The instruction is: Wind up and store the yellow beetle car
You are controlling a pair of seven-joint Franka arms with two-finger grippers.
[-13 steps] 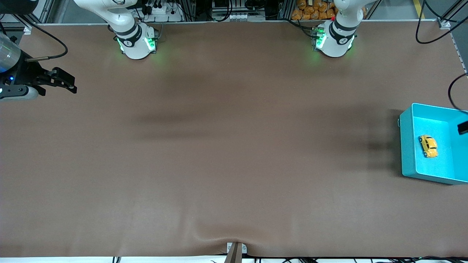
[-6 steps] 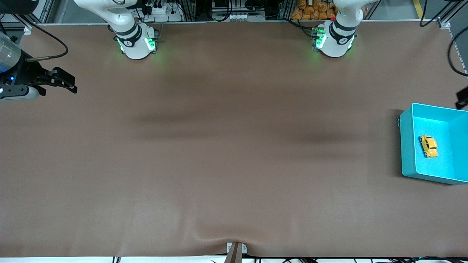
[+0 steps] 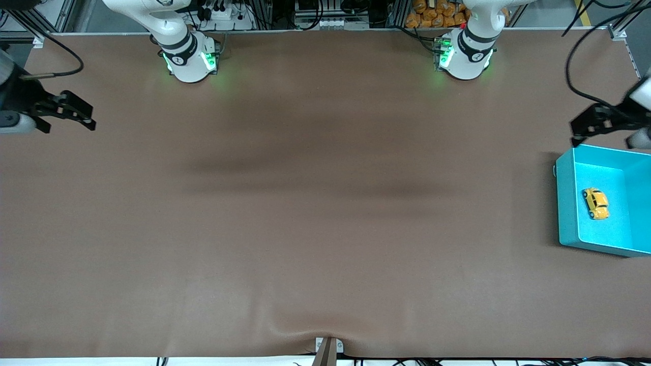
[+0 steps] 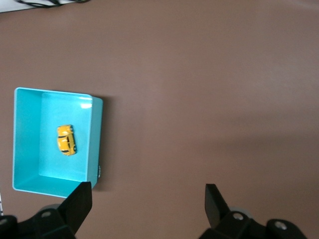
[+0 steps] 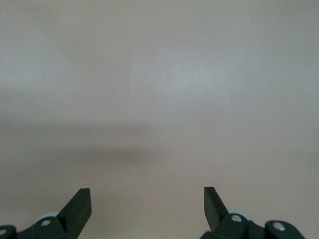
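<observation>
The yellow beetle car [image 3: 595,203] lies on its wheels inside the turquoise bin [image 3: 565,213] at the left arm's end of the table. In the left wrist view the car [image 4: 66,140] sits on the floor of the bin [image 4: 97,134], free of any gripper. My left gripper [image 3: 575,133] hangs open and empty over the bare table just off the bin's rim, its jaws [image 4: 148,199] wide apart. My right gripper [image 3: 91,118] hangs open and empty over the table at the right arm's end, with only brown mat under it [image 5: 148,199].
A brown mat [image 3: 325,203] covers the whole table. The two arm bases [image 3: 189,58] [image 3: 465,56] stand along the edge farthest from the front camera. Cables [image 3: 585,56] trail near the left arm's corner. A small bracket [image 3: 328,348] sits at the nearest edge.
The left gripper has left its place over the bin and now hangs over the table beside the bin's rim. The right gripper has shifted slightly toward its own end. The car has not moved.
</observation>
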